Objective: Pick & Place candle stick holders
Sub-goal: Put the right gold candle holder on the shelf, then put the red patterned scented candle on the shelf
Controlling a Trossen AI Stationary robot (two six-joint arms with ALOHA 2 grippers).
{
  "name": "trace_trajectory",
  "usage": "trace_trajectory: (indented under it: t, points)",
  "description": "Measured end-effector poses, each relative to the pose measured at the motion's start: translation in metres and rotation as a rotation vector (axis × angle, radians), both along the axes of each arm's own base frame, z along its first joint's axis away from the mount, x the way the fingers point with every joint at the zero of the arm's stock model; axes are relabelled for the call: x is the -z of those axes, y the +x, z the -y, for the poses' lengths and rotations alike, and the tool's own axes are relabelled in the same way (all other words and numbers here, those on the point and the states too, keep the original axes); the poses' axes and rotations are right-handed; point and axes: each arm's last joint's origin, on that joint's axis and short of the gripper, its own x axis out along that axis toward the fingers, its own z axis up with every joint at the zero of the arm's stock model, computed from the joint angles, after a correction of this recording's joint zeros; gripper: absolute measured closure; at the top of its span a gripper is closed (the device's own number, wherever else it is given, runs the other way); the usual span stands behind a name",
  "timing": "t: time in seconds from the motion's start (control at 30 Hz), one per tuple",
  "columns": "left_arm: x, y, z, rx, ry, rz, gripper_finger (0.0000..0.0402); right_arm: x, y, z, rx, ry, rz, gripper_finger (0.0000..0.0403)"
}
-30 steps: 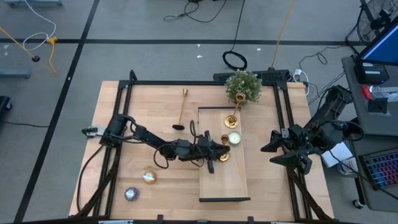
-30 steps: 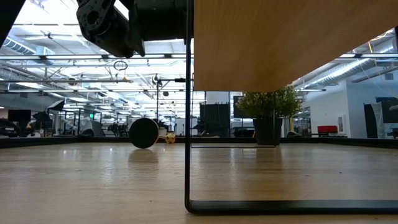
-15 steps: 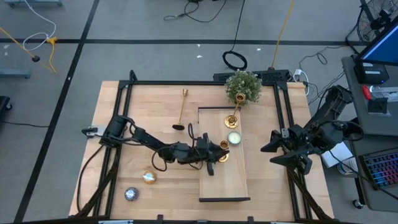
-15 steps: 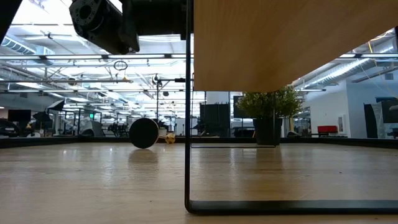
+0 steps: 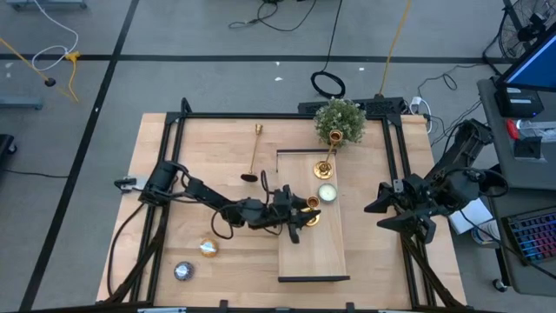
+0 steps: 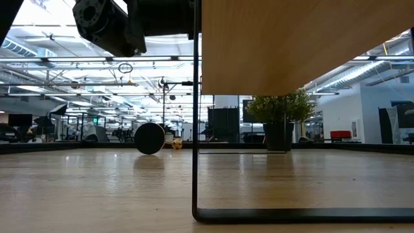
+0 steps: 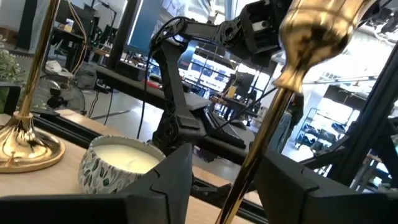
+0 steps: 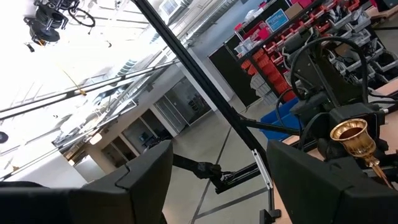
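Observation:
A gold candle stick holder [image 5: 311, 216] stands on the raised wooden board [image 5: 314, 256]. My left gripper [image 5: 301, 219] reaches it level from the table's left, open. In the left wrist view its slim stem [image 7: 252, 174] rises between the two fingers to its cup [image 7: 311, 28]. A second holder [image 5: 325, 165] stands on its base at the board's far end. A third, long holder [image 5: 254, 152] lies on its side on the table at the back left. My right gripper [image 5: 375, 213] hangs open above the table's right edge, holding nothing. My left gripper's fingers stand on either side of the holder's stem [image 7: 247, 186], coming level from the table's left. The stem runs close to one finger [image 7: 283, 186]; whether it touches that finger I cannot tell. The holder stands on the board.
A white candle in a patterned jar [image 5: 327, 193] sits on the board just beyond the left gripper. A potted green plant [image 5: 339, 122] stands at the far edge. Two shiny balls [image 5: 208, 248] [image 5: 182, 271] lie at the near left. The board's black frame leg [image 6: 195, 129] stands upright.
My left gripper has opened wider while staying beside the gold holder on the board. The holder's cup has tipped a little toward the near side.

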Motion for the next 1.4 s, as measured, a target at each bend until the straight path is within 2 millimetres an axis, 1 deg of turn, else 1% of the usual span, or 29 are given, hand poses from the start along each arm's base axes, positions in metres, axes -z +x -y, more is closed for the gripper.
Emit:
trace_trajectory:
  t: [0.23,0.33,0.57,0.7,0.8,1.0,1.1,1.23,1.33,1.4]
  points:
    - [-0.008,-0.003,0.003,0.003,-0.001,-0.010,0.0220,0.000,0.000,0.000,0.000,0.000,0.000,0.0148]
    - [-0.018,-0.007,0.008,0.015,0.010,-0.034,0.0214,0.000,0.000,0.000,0.000,0.000,0.000,0.0148]
    - [-0.038,-0.018,0.016,0.042,0.061,-0.180,0.0213,0.000,0.000,0.000,0.000,-0.003,-0.002,0.0148]
    - [-0.048,-0.027,0.021,0.063,0.060,-0.246,0.0213,0.001,0.000,0.000,0.000,-0.010,-0.008,0.0148]
    - [-0.055,-0.034,0.021,0.039,0.062,-0.293,0.0213,0.002,0.000,0.000,0.000,-0.017,-0.014,0.0148]
    - [-0.060,-0.049,0.017,-0.054,0.007,-0.445,0.0213,0.002,0.000,0.000,0.000,-0.017,-0.014,0.0148]
    - [-0.064,-0.058,0.014,-0.060,-0.053,-0.503,0.0213,0.002,0.000,0.000,0.000,-0.017,-0.014,0.0148]
    - [-0.073,-0.065,0.013,0.032,-0.169,-0.514,0.0220,0.002,0.000,0.000,0.000,-0.022,-0.014,0.0148]
    - [-0.079,-0.075,0.018,0.114,-0.215,-0.559,0.0245,0.002,0.000,0.000,0.003,-0.040,-0.013,0.0148]
    - [-0.084,-0.082,0.022,0.135,-0.328,-0.571,0.0267,0.003,0.000,0.000,0.004,-0.047,-0.014,0.0148]
